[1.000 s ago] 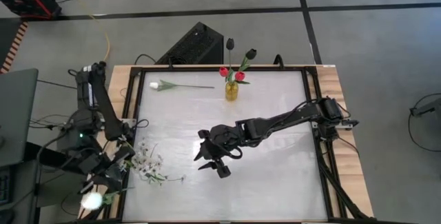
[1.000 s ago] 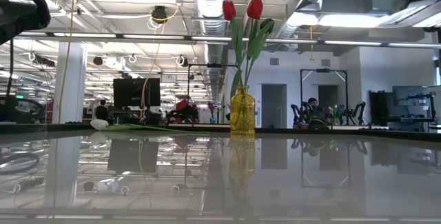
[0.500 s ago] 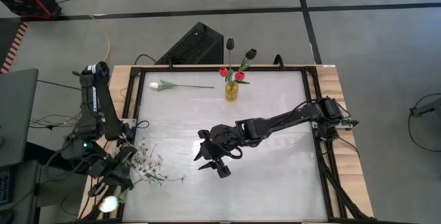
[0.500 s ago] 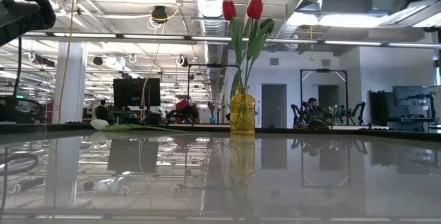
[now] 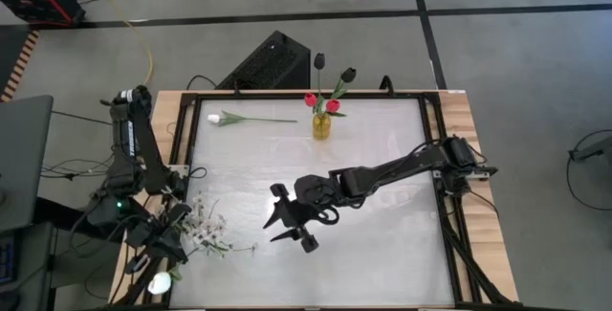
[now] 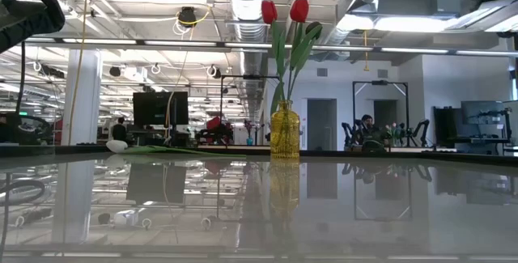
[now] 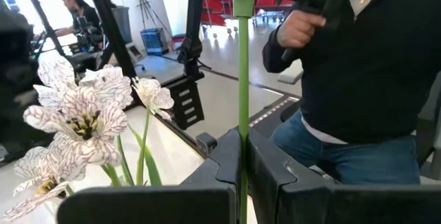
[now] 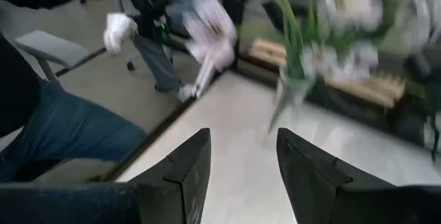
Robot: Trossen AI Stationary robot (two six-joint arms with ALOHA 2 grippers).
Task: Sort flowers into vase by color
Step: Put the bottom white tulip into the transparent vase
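seated person in dark top and jeans, black box behind table, yellow cable on floor

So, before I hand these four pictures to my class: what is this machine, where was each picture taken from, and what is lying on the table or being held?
It is a robot with two dark arms at a white table, each ending in a two-finger gripper. One picture looks straight down from above, one looks level across the tabletop, and two come from cameras on the arms' wrists.

The yellow vase stands near the far edge with two red tulips in it. A white tulip lies flat on the table, and a spray of small white blossoms stands in a clear vase near the left edge.

The left gripper, off the table's near left corner, is shut on a green stem with a white bud. The right gripper is over the middle of the table, open and empty. A seated person shows beyond the table.
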